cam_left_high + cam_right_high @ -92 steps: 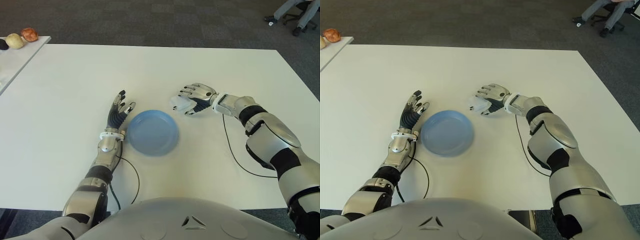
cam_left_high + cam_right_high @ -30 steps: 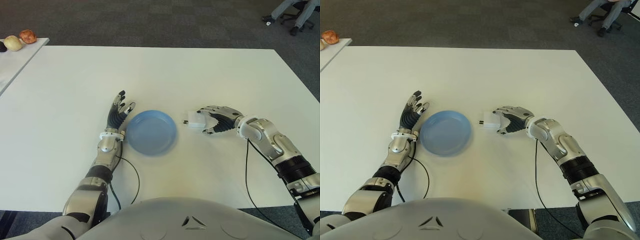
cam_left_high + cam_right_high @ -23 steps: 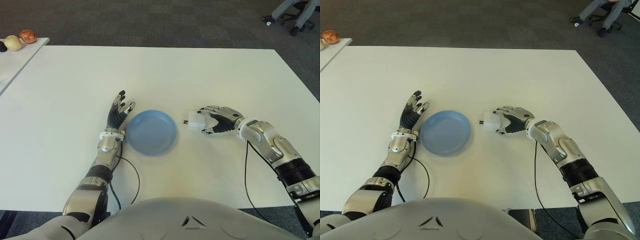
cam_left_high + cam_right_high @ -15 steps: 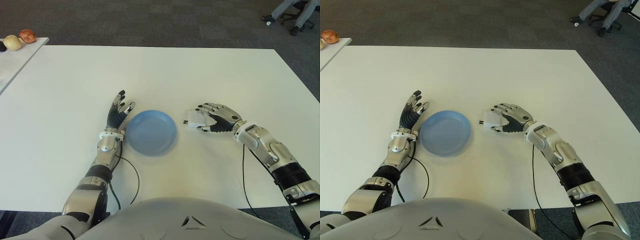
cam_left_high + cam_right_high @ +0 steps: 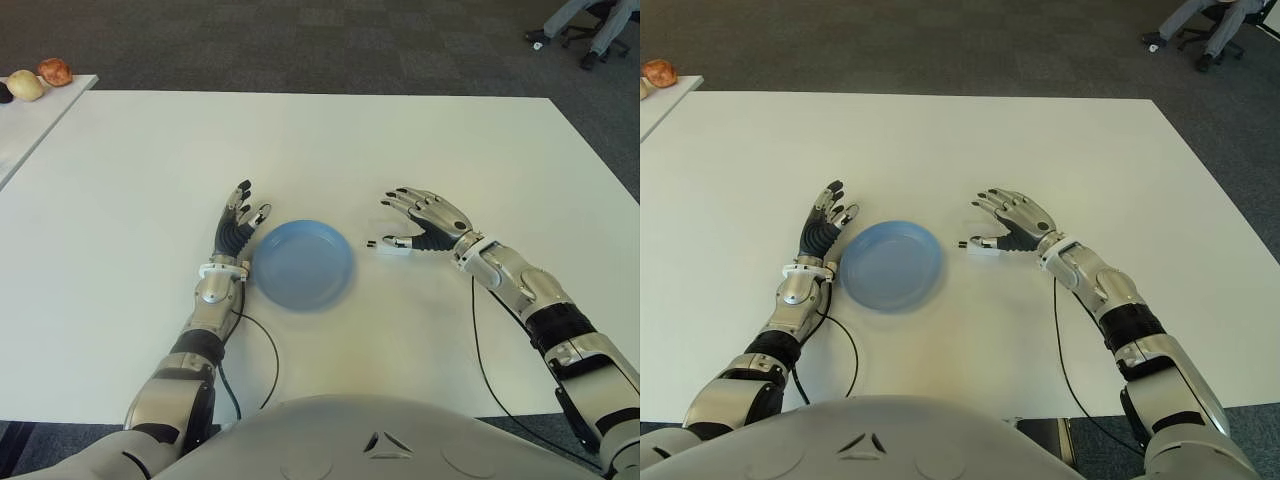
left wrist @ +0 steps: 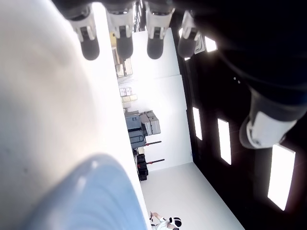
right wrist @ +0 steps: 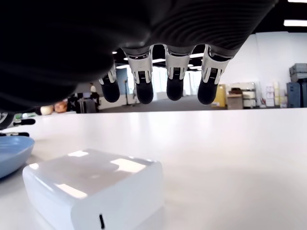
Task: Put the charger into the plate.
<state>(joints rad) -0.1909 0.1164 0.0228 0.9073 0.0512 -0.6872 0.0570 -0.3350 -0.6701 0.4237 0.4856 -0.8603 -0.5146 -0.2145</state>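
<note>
I am holding my right robot hand (image 5: 425, 222) over the white charger (image 5: 391, 246), fingers spread wide and gripping nothing. The charger is lying flat on the white table (image 5: 400, 140), not yet in the blue plate (image 5: 302, 264). It is sitting just beside the plate's rim on the plate's right side, a narrow strip of bare table showing between them.

The relation that matters to me is this: the charger is lying under and slightly ahead of my palm, toward the plate. Its prongs are pointing at the plate, so its long axis is running roughly along the line from my wrist to the plate. In my right wrist view the block (image 7: 93, 189) is filling the space below my fingertips (image 7: 175, 81), which are hanging above its far side without touching it. My thumb seems to be close to the near edge of the block, though I cannot tell whether it is making contact.

My left robot hand (image 5: 236, 228) is showing just beside the plate's left rim, fingers stretched out and holding nothing; the plate is lying between it and the charger. My right robot hand is therefore the nearer one by far. I am judging that closing around the charger's short sides comes next, then a short carry leftward.
</note>
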